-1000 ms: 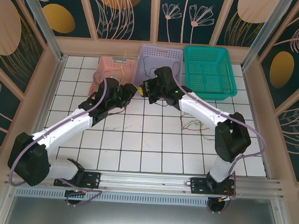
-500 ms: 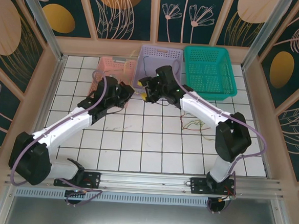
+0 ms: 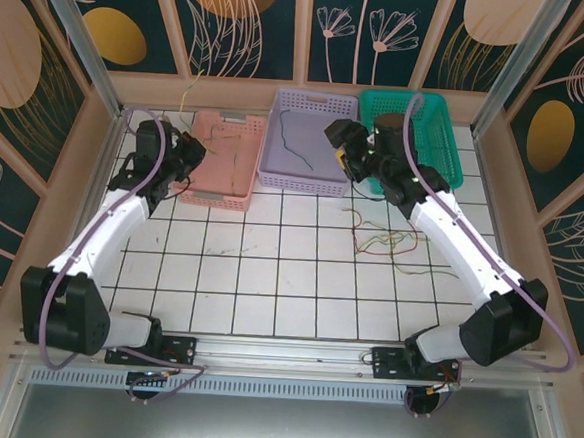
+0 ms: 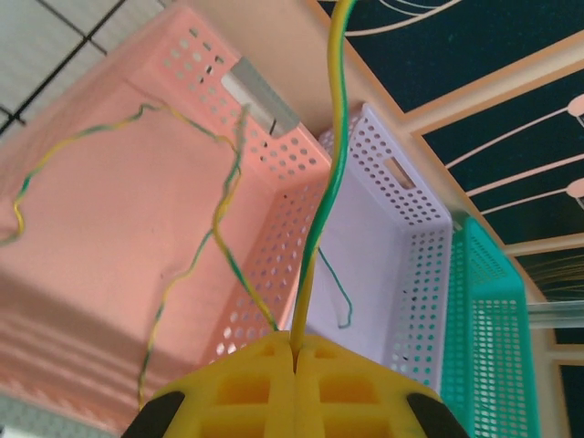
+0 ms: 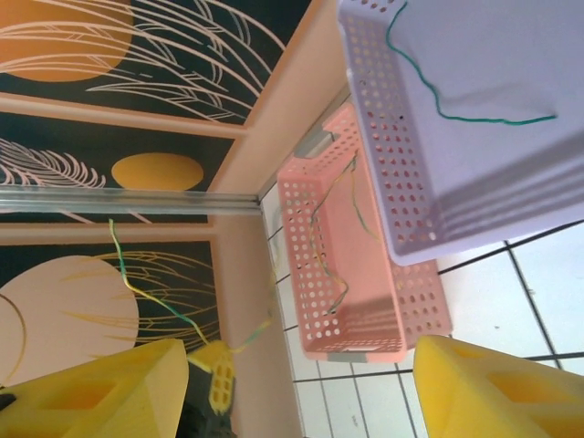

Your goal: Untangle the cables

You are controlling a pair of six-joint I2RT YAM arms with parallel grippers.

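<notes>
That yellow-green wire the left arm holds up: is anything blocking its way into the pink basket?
Nothing visible does. The left end effector is shut on the yellow-green wire by the pink basket, whose top is open. Yellow-green wire already trails across its floor.

Bright, even overhead light; soft shadows; wrist views blurred up close.

Overhead camera looks down; both wrist cameras closely share the pink basket (image 4: 182, 68).
</notes>
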